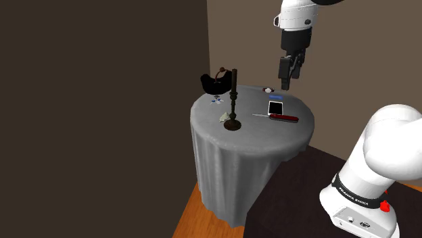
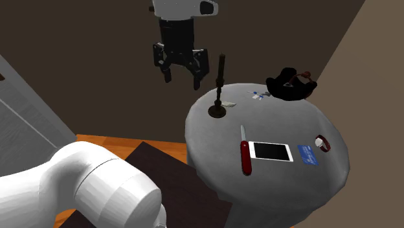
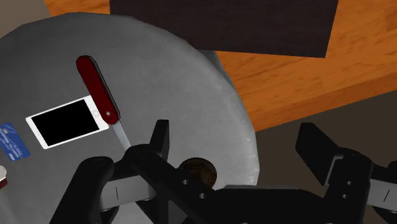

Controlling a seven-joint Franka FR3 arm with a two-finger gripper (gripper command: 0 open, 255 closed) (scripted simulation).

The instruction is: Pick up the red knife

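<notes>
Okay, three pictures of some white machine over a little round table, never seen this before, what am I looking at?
The white machine is a robot arm ending in a black two-finger gripper. One picture looks from beside its base, one from another spot nearby, and one from a camera on the hand, looking past the fingers. On the round, cloth-covered table are a red knife with its blade out, a phone, a blue card, an upright dark candlestick and a black bag-like thing. The gripper hangs open above the table's edge, holding nothing.
</notes>
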